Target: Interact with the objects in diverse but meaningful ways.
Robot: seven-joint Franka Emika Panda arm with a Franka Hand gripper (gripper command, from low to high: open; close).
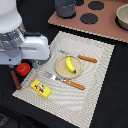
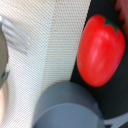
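The red tomato [image 1: 23, 68] lies on the dark table just off the striped mat's edge, on the exterior view's left. It is on the right of the wrist view [image 2: 100, 50]. My gripper [image 1: 28, 63] hangs right over it, with its fingers hidden by the white arm. The brown sausage [image 1: 16, 80] lies beside the tomato. The yellow block [image 1: 41, 88] is on the mat's near corner. The yellow banana [image 1: 70, 65] lies on a round wooden plate [image 1: 61, 70]. A grey pot [image 1: 65, 7] and a beige bowl [image 1: 122, 17] are on the toy stove at the back.
A fork [image 1: 62, 80] and a knife [image 1: 82, 58] with orange handles flank the plate on the striped mat [image 1: 95, 95]. The fork tines show in the wrist view [image 2: 15, 35]. A blurred grey round shape [image 2: 67, 107] sits close to the wrist camera. The stove board [image 1: 100, 22] has black burners.
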